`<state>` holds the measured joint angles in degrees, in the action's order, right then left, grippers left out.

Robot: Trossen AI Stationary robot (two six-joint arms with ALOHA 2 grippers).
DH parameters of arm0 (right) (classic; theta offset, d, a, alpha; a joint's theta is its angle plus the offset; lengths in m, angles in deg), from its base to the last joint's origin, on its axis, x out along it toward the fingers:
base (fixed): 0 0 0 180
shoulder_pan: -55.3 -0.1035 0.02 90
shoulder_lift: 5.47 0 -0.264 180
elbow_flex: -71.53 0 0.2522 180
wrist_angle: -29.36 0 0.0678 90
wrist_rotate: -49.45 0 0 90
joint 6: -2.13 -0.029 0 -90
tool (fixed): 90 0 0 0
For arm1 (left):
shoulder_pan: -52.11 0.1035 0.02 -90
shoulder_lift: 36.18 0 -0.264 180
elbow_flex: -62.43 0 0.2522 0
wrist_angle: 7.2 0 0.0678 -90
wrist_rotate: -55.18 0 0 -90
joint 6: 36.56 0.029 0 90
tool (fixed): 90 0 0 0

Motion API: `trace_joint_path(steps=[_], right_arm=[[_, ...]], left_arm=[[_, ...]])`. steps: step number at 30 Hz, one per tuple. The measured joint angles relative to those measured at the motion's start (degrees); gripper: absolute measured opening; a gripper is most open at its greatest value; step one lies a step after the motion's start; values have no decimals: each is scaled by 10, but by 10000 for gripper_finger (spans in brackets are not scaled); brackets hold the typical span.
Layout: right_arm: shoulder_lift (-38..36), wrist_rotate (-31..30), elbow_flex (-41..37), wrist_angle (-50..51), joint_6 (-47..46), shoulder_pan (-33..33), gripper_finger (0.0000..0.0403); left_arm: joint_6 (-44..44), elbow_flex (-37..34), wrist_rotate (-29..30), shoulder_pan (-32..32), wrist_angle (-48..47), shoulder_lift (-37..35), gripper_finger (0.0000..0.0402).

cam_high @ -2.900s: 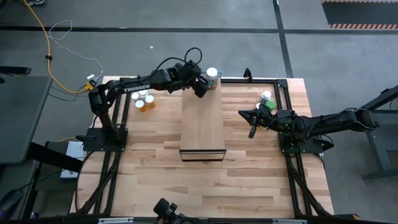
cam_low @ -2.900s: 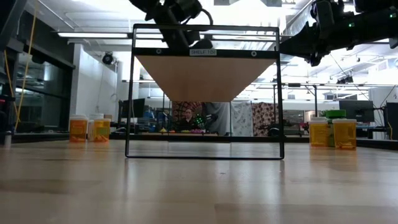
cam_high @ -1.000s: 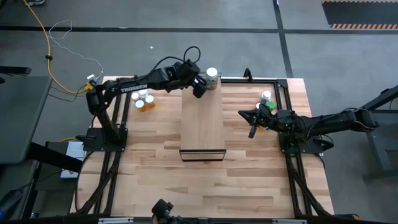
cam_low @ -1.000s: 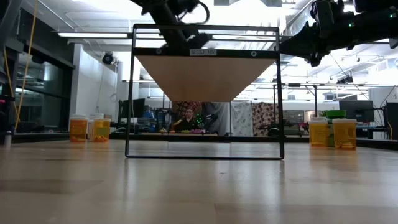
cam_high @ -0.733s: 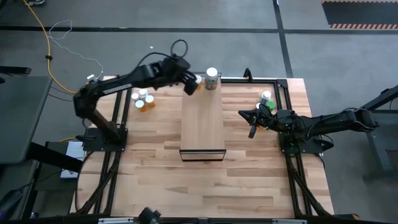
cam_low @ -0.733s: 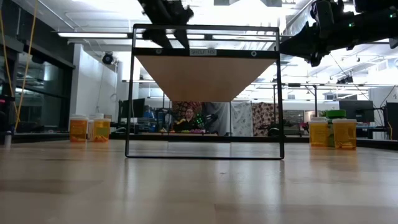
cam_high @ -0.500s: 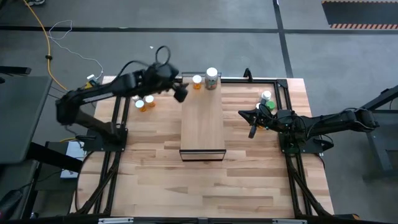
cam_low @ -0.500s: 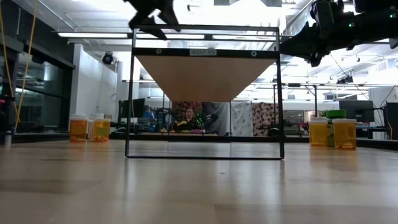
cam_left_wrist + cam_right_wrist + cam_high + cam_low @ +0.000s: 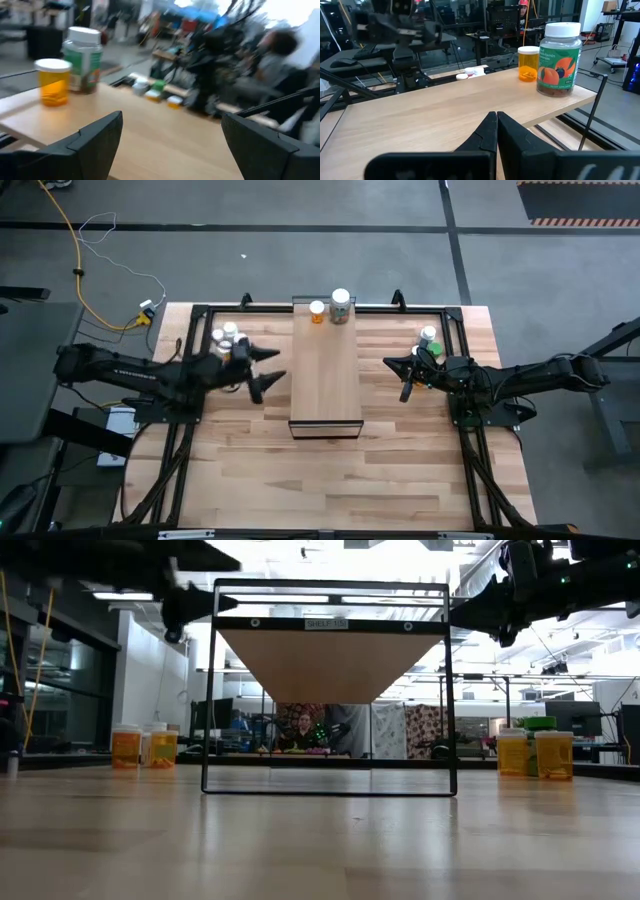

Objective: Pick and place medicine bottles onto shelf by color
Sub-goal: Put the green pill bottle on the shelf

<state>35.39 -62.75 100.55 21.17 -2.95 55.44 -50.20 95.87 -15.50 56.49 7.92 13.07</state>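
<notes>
Between picks: small orange bottle (image 9: 317,311) and green bottle (image 9: 341,305) sit at the shelf's (image 9: 326,375) far end. My left tool (image 9: 262,370), spread and empty, hangs left of it; it has drawn back from those bottles (image 9: 228,339). Right tool (image 9: 405,392) stays clenched, parked right.

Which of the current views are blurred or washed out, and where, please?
Left wrist view: smeared throughout, though the orange bottle and the green bottle stay recognisable. Low view: ceiling lights glare behind the shelf, and the left arm is smeared. Right wrist view: sharp.
</notes>
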Motion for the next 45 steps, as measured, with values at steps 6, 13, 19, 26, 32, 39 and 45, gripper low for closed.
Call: trace_joint_path(steps=[6,13,19,26,32,39,45], right_arm=[[0,0,0,-1,-3,0,0],[0,-42,0,-5,-76,9,10],[0,-79,0,62,-145,45,93],[0,-125,0,129,-189,74,223],[0,-200,21,201,-222,90,276],[21,-305,121,551,-458,115,280],[83,-282,131,681,-580,161,280]], left_arm=[[47,-69,8,-27,78,-41,330],[64,-69,4,-27,78,-53,330],[63,-69,2,-27,71,-53,330],[62,-69,2,-27,70,-53,330],[57,-69,4,-27,70,-53,330],[57,-69,6,-27,70,-53,330],[54,-69,6,-26,70,-52,330]])
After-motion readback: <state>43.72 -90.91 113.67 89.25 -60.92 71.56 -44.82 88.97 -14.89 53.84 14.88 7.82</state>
